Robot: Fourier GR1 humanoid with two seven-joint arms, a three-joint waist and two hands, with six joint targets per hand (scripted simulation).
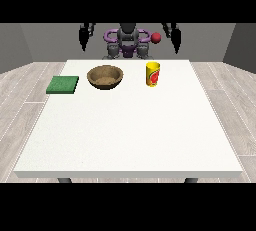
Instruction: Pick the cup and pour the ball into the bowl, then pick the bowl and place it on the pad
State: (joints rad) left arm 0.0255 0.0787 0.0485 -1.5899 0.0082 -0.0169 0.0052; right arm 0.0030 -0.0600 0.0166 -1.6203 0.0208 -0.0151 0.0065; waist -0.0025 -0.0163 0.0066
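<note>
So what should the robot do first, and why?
Probably lower the hand at the view's right toward the yellow cup. Both hands hang raised behind the table, touching nothing, and that one is nearer the cup, which stands upright beside the wooden bowl. A red ball shows up near that hand, above the cup.

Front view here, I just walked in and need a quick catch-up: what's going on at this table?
Nothing is being handled yet. The hand at the view's left and the hand at the view's right both hang raised behind the table, holding nothing. On the table, from the view's left, lie a green pad, a brown bowl and a yellow cup, each apart from the others. A red ball shows up near the robot's body, not in the cup.
</note>
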